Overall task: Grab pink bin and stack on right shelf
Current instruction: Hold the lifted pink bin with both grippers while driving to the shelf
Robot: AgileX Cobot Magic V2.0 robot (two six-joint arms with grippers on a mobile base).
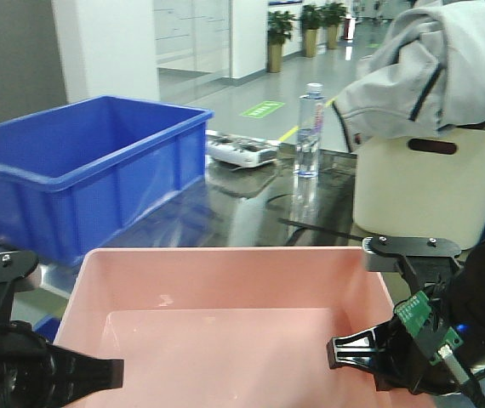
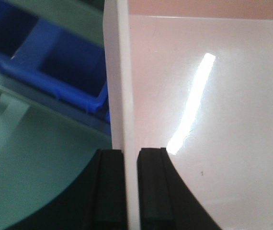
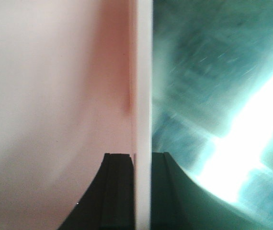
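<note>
- In the background, a bright hall with glossy floor and potted plants (image 1: pixel 279 38), small and out of focus.
- On the shiny dark top of the table: a blue crate (image 1: pixel 89 170) at the left, a water bottle (image 1: pixel 309 127) and a white device (image 1: pixel 242 151) in the middle, a cream bin (image 1: pixel 430 191) at the right.
- Over the cream bin a grey jacket (image 1: pixel 421 68), hiding the far rim.
- Near edge of the pink bin (image 1: pixel 225 280) cut off by the lower border of the front view; the bin is lifted off the top.
- In the right wrist view, only blurred teal glare beside the wall.
- Free strip of top between the far rim and the bottle; blue crate near the far-left corner, cream bin near the far-right corner.
- Pale pink, shallow, with smooth plain walls and a light streak on the floor.
- Clamped on the left wall, the left gripper (image 2: pixel 130 154), one finger inside and one outside; clamped the same way on the right wall, the right gripper (image 3: pixel 142 155).
</note>
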